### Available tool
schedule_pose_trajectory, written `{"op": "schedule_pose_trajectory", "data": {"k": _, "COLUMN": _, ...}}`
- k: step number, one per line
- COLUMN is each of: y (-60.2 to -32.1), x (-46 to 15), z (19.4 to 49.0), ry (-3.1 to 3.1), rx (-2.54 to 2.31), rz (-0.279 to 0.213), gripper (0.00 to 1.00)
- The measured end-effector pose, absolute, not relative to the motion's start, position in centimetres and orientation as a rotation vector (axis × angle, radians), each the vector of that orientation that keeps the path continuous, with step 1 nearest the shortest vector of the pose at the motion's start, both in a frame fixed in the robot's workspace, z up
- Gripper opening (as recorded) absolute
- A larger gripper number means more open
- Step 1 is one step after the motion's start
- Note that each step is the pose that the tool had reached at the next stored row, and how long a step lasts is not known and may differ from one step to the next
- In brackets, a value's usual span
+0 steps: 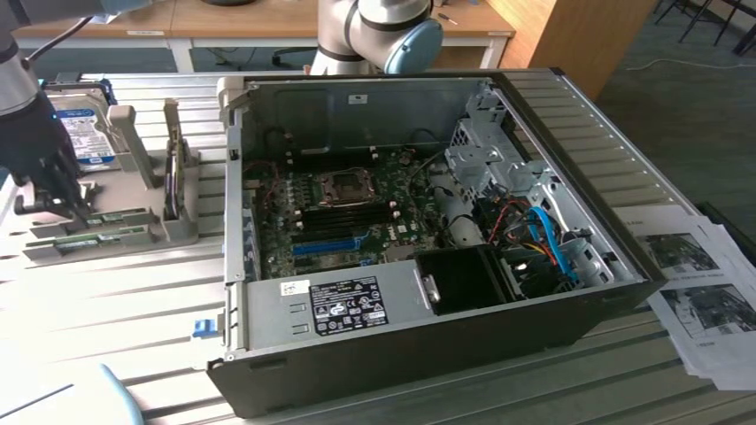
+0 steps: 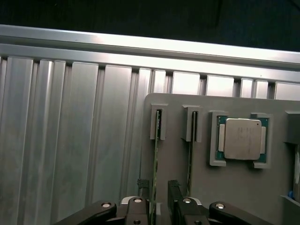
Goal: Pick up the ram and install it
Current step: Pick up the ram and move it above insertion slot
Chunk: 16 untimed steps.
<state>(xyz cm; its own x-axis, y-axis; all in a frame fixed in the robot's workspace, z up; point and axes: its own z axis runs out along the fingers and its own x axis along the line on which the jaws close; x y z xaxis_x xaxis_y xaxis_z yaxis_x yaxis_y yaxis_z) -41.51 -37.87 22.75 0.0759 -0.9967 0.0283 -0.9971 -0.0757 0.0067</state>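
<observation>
The ram [image 2: 157, 154] is a thin green stick standing on edge in a grey holder tray [image 2: 234, 187]. A second ram stick [image 2: 190, 154] stands beside it. My gripper [image 2: 158, 199] is open and straddles the first stick, one finger on each side and neither touching it. In the exterior view the gripper [image 1: 62, 205] hangs over the ram sticks [image 1: 101, 219] on the tray at that view's left. The open computer case [image 1: 413, 354] lies in the middle, with the black motherboard slots [image 1: 354, 212] below the processor socket.
A processor chip [image 2: 242, 139] sits in its own pocket of the tray. A hard drive [image 1: 85, 137] stands upright at the tray's back. The ribbed metal table [image 2: 70, 140] surrounds the tray. Printed sheets [image 1: 697, 301] lie at the exterior view's right.
</observation>
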Motion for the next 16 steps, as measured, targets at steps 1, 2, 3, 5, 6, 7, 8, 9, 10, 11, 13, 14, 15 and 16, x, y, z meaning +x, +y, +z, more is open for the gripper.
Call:
{"op": "schedule_pose_trajectory", "data": {"k": 1, "y": -37.87, "x": -41.51, "z": 22.69, "ry": -2.119, "rx": 2.286, "rz": 0.025, "gripper": 0.29}}
{"op": "schedule_pose_trajectory", "data": {"k": 2, "y": -37.87, "x": -41.51, "z": 22.63, "ry": -2.119, "rx": 2.286, "rz": 0.025, "gripper": 0.29}}
{"op": "schedule_pose_trajectory", "data": {"k": 3, "y": -37.87, "x": -41.51, "z": 22.58, "ry": -2.119, "rx": 2.286, "rz": 0.025, "gripper": 0.29}}
{"op": "schedule_pose_trajectory", "data": {"k": 5, "y": -37.87, "x": -41.51, "z": 22.46, "ry": -2.119, "rx": 2.286, "rz": 0.025, "gripper": 0.29}}
{"op": "schedule_pose_trajectory", "data": {"k": 6, "y": -37.87, "x": -41.51, "z": 22.41, "ry": -2.119, "rx": 2.286, "rz": 0.025, "gripper": 0.29}}
{"op": "schedule_pose_trajectory", "data": {"k": 7, "y": -37.87, "x": -41.51, "z": 22.35, "ry": -2.119, "rx": 2.286, "rz": 0.025, "gripper": 0.29}}
{"op": "schedule_pose_trajectory", "data": {"k": 8, "y": -37.87, "x": -41.51, "z": 22.31, "ry": -2.119, "rx": 2.286, "rz": 0.025, "gripper": 0.29}}
{"op": "schedule_pose_trajectory", "data": {"k": 9, "y": -37.87, "x": -41.51, "z": 22.28, "ry": -2.119, "rx": 2.286, "rz": 0.025, "gripper": 0.29}}
{"op": "schedule_pose_trajectory", "data": {"k": 10, "y": -37.87, "x": -41.51, "z": 22.24, "ry": -2.119, "rx": 2.286, "rz": 0.025, "gripper": 0.29}}
{"op": "schedule_pose_trajectory", "data": {"k": 11, "y": -37.87, "x": -41.51, "z": 22.21, "ry": -2.119, "rx": 2.286, "rz": 0.025, "gripper": 0.29}}
{"op": "schedule_pose_trajectory", "data": {"k": 13, "y": -37.87, "x": -41.51, "z": 22.12, "ry": -2.119, "rx": 2.286, "rz": 0.025, "gripper": 0.29}}
{"op": "schedule_pose_trajectory", "data": {"k": 14, "y": -37.87, "x": -41.51, "z": 22.05, "ry": -2.119, "rx": 2.286, "rz": 0.025, "gripper": 0.29}}
{"op": "schedule_pose_trajectory", "data": {"k": 15, "y": -37.87, "x": -41.51, "z": 21.99, "ry": -2.119, "rx": 2.286, "rz": 0.025, "gripper": 0.29}}
{"op": "schedule_pose_trajectory", "data": {"k": 16, "y": -37.87, "x": -41.51, "z": 21.93, "ry": -2.119, "rx": 2.286, "rz": 0.025, "gripper": 0.29}}
